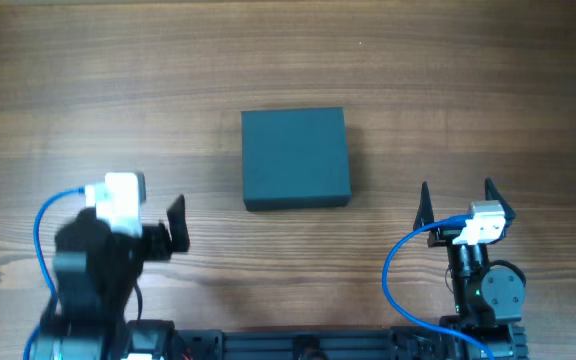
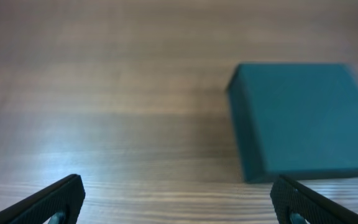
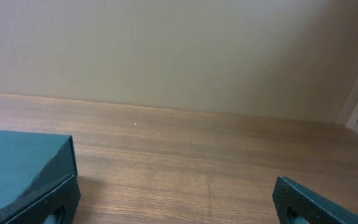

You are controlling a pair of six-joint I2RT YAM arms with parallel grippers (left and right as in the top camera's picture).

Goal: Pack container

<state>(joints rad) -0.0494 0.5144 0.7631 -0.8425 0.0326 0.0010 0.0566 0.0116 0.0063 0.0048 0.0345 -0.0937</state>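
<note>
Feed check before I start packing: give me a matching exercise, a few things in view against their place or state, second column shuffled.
1 container
2 left gripper
3 right gripper
4 table

a brown wood grain
b open, empty, right of the container
c dark teal, lid shut
d open, empty, left of the container

Pairs: 1-c, 2-d, 3-b, 4-a

Closed container (image 1: pixel 296 158) on wood table (image 1: pixel 118 80), right gripper (image 1: pixel 457 192) jaws spread
</note>
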